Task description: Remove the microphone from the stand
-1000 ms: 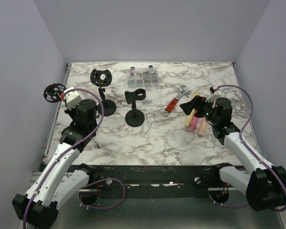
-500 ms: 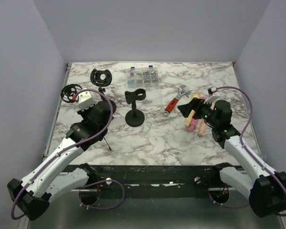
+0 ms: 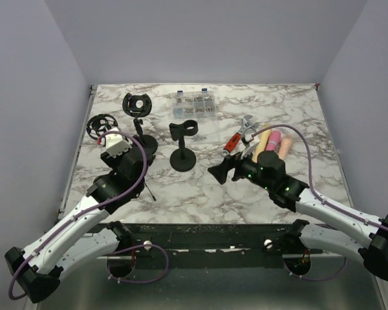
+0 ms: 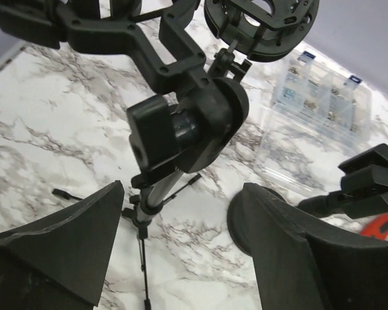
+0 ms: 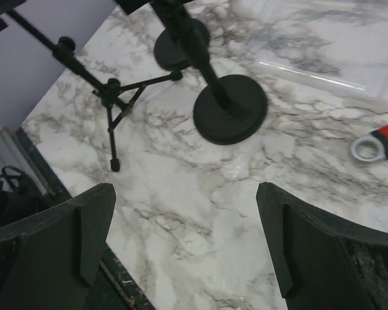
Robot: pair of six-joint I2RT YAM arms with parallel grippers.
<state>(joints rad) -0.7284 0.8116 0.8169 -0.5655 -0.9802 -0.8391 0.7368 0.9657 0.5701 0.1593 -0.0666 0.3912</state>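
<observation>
A black tripod stand (image 3: 101, 124) with an empty ring mount stands at the left. Its pivot knob (image 4: 181, 126) and pole rise just ahead of my left gripper (image 4: 181, 258), which is open, and neither finger touches the pole. The same left gripper (image 3: 130, 150) sits beside a round-base stand (image 3: 136, 103) carrying a second ring mount (image 4: 262, 26). A clip stand (image 3: 183, 158) in the middle has an empty clip. My right gripper (image 3: 218, 173) is open over bare marble, short of that stand's base (image 5: 229, 110). The microphone is out of view in every mount.
Three pastel cylinders (image 3: 271, 141) lie at the right, behind the right arm. Beside them lies a red-handled wrench (image 3: 239, 137), also in the right wrist view (image 5: 378, 145). A clear parts box (image 3: 194, 102) sits at the back. The tripod's thin legs (image 5: 116, 110) spread near the front left.
My left gripper carried the tripod stand rightward and then opened, letting go of it. My right arm swung left from beside the cylinders to the table's middle, staying open.
</observation>
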